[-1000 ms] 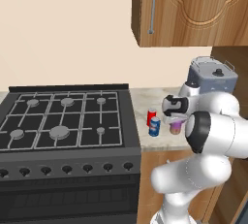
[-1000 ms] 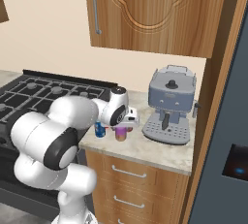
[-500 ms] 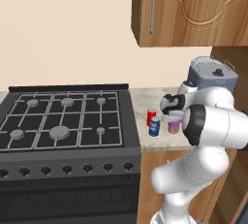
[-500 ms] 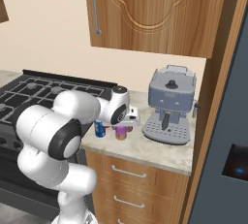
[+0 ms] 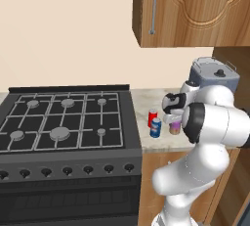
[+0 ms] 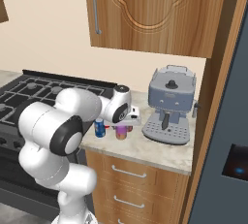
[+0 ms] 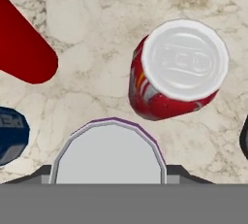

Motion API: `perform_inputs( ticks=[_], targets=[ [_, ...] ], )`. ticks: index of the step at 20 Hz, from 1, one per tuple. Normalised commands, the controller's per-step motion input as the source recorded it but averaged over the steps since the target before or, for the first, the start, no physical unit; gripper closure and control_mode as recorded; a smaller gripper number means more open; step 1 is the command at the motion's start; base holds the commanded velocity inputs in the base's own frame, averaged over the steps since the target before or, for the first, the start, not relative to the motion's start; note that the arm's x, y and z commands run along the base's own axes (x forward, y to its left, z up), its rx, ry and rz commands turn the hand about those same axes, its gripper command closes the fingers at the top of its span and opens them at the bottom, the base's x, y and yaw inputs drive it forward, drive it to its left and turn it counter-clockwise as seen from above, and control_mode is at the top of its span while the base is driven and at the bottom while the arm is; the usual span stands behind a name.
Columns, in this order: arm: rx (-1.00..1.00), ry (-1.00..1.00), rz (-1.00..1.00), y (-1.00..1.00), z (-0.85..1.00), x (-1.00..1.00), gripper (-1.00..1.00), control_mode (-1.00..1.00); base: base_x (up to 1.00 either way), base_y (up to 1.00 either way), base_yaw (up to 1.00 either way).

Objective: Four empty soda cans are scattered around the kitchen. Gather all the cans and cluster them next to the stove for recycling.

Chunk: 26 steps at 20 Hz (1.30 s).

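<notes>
Hand view: lilac can (image 7: 109, 152) between claw (image 7: 109, 179) tips

grey coffee machine (image 6: 169, 105) on marble counter (image 6: 160, 151), wooden cabinet (image 6: 155, 12) above, drawers (image 6: 131, 189) below

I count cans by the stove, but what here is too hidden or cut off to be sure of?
- Gripper: hand view, fingertips hidden behind the pale can; grip unclear.
- Red can: left base view, partly behind the blue can.
- Reddish-pink can: hand view, label too angled to read.
</notes>
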Motion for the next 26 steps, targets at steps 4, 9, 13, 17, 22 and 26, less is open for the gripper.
perform_inputs(
  ticks=[4, 9, 13, 17, 22, 26],
  targets=[
    [0.0, 0.0, 0.01, 0.03, -0.2, 0.0, 1.0, -1.0, 0.0, 0.0, 0.0],
    [0.0, 0.0, 0.01, 0.03, -0.16, -0.01, 1.0, -1.0, 0.0, 0.0, 0.0],
    [-0.02, -0.01, 0.01, 0.09, -0.14, -0.12, -1.0, -1.0, 0.0, 0.0, 0.0],
    [0.0, -0.04, 0.01, 0.01, 0.0, -0.15, -1.0, -1.0, 0.0, 0.0, 0.0],
    [0.0, -0.04, 0.0, 0.0, 0.05, -0.11, -1.0, -1.0, 0.0, 0.0, 0.0],
    [0.0, -0.02, 0.0, 0.0, 0.07, 0.0, -1.0, -1.0, 0.0, 0.0, 0.0]
  ],
)
